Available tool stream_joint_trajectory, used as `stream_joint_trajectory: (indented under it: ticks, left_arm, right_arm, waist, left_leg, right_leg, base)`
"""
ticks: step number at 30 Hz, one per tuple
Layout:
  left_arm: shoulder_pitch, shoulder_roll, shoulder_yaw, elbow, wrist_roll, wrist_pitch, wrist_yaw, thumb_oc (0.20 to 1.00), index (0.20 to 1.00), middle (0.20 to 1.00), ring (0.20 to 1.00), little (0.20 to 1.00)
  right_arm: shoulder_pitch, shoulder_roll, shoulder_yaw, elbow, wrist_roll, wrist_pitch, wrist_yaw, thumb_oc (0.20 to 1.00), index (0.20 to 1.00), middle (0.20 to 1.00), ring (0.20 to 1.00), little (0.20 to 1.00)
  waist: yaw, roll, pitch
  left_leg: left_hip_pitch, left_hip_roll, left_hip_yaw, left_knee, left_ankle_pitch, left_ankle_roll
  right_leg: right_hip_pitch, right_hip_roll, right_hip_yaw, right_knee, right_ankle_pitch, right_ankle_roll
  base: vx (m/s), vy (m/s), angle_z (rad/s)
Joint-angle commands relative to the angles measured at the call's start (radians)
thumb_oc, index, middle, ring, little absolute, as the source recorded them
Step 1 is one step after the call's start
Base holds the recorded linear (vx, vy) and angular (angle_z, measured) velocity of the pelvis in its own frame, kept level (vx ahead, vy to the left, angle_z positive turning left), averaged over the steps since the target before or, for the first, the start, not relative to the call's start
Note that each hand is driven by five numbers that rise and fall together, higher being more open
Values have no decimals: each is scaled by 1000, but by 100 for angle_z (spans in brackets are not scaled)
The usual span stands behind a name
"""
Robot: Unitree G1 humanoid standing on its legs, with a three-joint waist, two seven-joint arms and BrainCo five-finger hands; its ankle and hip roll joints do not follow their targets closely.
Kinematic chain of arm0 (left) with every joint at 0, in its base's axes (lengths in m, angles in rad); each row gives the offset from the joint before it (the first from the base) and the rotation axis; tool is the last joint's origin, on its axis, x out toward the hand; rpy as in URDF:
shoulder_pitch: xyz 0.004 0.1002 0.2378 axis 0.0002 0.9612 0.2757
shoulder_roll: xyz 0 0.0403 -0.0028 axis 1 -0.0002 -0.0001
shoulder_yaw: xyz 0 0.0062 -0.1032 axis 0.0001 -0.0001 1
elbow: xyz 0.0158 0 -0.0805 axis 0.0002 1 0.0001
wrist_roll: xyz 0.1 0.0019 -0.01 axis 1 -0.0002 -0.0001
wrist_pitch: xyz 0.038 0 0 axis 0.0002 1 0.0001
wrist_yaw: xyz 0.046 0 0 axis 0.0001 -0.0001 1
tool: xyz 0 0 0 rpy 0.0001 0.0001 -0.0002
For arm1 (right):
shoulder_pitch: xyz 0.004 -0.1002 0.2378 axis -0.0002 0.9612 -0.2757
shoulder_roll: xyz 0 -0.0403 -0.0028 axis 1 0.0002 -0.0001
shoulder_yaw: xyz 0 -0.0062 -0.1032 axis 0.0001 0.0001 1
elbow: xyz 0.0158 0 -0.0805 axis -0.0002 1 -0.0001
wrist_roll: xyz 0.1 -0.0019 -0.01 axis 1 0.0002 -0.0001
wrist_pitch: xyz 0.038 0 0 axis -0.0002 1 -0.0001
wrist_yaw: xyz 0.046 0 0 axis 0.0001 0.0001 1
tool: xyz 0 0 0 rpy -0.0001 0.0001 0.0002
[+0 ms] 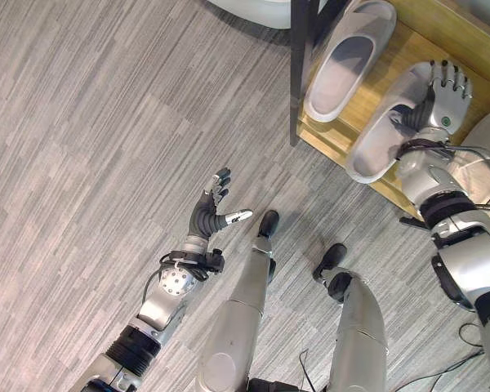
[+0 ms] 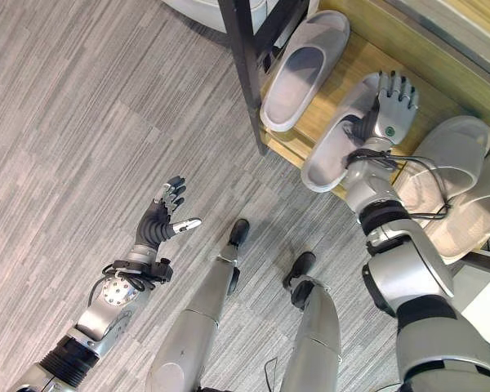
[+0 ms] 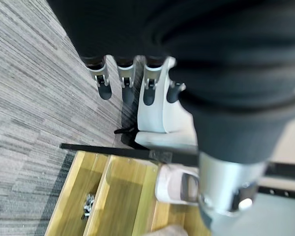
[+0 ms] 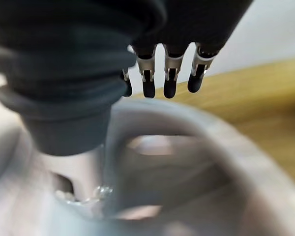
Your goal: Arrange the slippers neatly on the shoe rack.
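Observation:
Two grey slippers lie side by side on the wooden shelf [image 1: 410, 47] of the shoe rack. The far one [image 1: 347, 61] lies free by the rack's black post. My right hand [image 1: 445, 94] rests on the toe end of the near slipper [image 1: 374, 145], whose heel sticks out over the shelf's front edge. Its fingers [image 4: 169, 78] stretch straight past the slipper's strap [image 4: 187, 132], and the thumb points down into the opening. My left hand [image 1: 214, 208] hovers open over the floor, holding nothing, well left of the rack.
The rack's black post [image 2: 245, 65] stands at the shelf's left corner. Two more light slippers [image 2: 457, 155] lie to the right of my right arm. A white rounded object [image 1: 261, 10] sits at the top edge. Grey plank floor [image 1: 106, 163] spreads to the left.

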Motion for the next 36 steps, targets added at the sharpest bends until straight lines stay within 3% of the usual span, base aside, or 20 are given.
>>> stream_joint_trajectory:
  ticks: [1, 4, 9, 13, 15, 22, 36]
  left_arm:
    - [23, -9, -8, -8, -36, -35, -15, 1000, 1000, 1000, 1000, 1000]
    - [27, -11, 10, 11, -31, -23, -23, 1000, 1000, 1000, 1000, 1000]
    - [52, -13, 44, 20, -25, -11, -37, 1000, 1000, 1000, 1000, 1000]
    - [56, -33, 56, 42, -24, 5, -26, 1000, 1000, 1000, 1000, 1000]
    - [39, -44, 43, 67, -12, 21, -25, 1000, 1000, 1000, 1000, 1000]
    - [46, -36, 37, 77, -21, 30, -31, 1000, 1000, 1000, 1000, 1000]
    - [51, -15, 5, 54, -36, 27, -44, 1000, 1000, 1000, 1000, 1000]
  right_arm:
    - [49, -10, -3, -17, 200, -131, -37, 1000, 1000, 1000, 1000, 1000]
    - [133, 42, -95, -101, 406, -254, 22, 1000, 1000, 1000, 1000, 1000]
    - [269, 106, -172, -197, 518, -335, 82, 1000, 1000, 1000, 1000, 1000]
    - [342, 143, -188, -271, 507, -340, 95, 1000, 1000, 1000, 1000, 1000]
    - [393, 214, -175, -273, 610, -367, 158, 1000, 1000, 1000, 1000, 1000]
    - [363, 267, -165, -230, 853, -411, 261, 1000, 1000, 1000, 1000, 1000]
    - [249, 223, -136, -201, 972, -421, 309, 1000, 1000, 1000, 1000, 1000]
  waist:
    - [15, 15, -62]
    - [11, 19, -55]
    - [9, 17, -50]
    - [-6, 20, -46]
    - [-20, 19, -45]
    - [-1, 21, -34]
    - [32, 19, -33]
  left_leg:
    - [28, 14, 17, -14, -128, 14]
    - [44, 14, 19, -16, -131, 15]
    - [84, 18, 19, -30, -136, 12]
    - [105, 22, 29, -30, -139, 16]
    - [119, 29, 36, -34, -139, 18]
    - [114, 29, 33, -39, -135, 15]
    - [122, 26, 24, -54, -134, 15]
  right_leg:
    - [122, 24, 45, -74, -86, 66]
    - [136, 25, 47, -73, -90, 65]
    - [171, 25, 42, -84, -89, 66]
    - [190, 28, 52, -90, -82, 64]
    - [197, 31, 55, -101, -74, 65]
    - [200, 29, 47, -110, -71, 68]
    - [214, 25, 31, -113, -75, 73]
  base:
    - [0, 0, 0]
    - [0, 0, 0]
    - [0, -6, 0]
    - [-10, 8, -13]
    - [-7, 18, -13]
    - [4, -6, -1]
    - [25, -15, 5]
